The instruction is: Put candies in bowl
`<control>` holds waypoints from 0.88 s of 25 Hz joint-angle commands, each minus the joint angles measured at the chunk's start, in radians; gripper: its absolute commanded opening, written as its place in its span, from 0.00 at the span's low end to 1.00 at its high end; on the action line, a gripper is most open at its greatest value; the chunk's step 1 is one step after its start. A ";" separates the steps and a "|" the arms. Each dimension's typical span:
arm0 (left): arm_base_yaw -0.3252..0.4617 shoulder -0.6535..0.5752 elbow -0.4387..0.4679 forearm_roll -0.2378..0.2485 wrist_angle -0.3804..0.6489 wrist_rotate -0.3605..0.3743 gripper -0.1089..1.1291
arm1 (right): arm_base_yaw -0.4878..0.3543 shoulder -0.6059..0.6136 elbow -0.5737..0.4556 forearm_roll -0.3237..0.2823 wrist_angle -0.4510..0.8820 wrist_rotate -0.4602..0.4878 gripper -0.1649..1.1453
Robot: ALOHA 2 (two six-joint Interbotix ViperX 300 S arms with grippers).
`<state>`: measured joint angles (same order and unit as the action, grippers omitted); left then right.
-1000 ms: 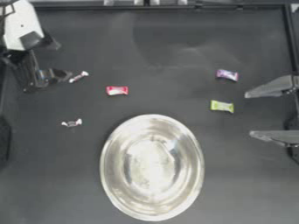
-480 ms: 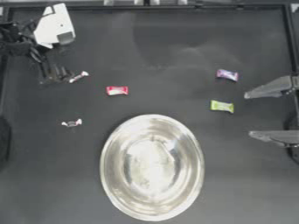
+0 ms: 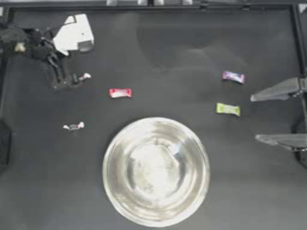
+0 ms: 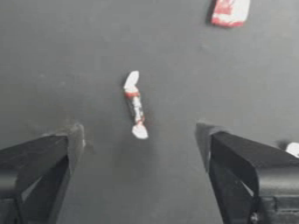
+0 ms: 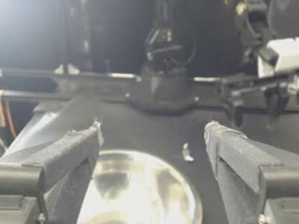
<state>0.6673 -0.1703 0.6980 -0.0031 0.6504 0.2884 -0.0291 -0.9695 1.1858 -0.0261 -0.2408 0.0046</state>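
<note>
Fingers (image 4: 41,170) of the left gripper (image 3: 67,81) are standing wide apart, holding nothing, straddling a white candy (image 3: 85,77) up and left of the bowl (image 3: 155,170). Another white candy (image 3: 73,126) is lying left of the bowl, a red one (image 3: 120,93) above it, green (image 3: 228,108) and purple (image 3: 233,77) ones up and right. Right of the bowl, the right gripper (image 3: 277,116) is waiting, spread wide and empty.

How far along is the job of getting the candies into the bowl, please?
Nothing done: the bowl holds no candy. In hand: the open left gripper is beside a white candy. Left: that one, the other white, red, purple and green. Right gripper waits, open.
</note>
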 commanded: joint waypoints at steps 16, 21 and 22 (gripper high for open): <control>0.025 0.144 -0.021 0.005 -0.069 0.006 0.92 | 0.000 0.008 -0.006 0.003 -0.009 0.002 0.88; 0.025 0.161 -0.017 0.006 -0.089 0.006 0.92 | 0.000 0.006 -0.006 0.003 -0.009 0.002 0.88; 0.025 0.167 -0.017 0.005 -0.091 0.006 0.92 | 0.000 0.005 -0.006 0.003 -0.009 0.002 0.88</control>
<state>0.6888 0.0107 0.6980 0.0015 0.5645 0.2930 -0.0276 -0.9695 1.1904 -0.0261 -0.2424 0.0046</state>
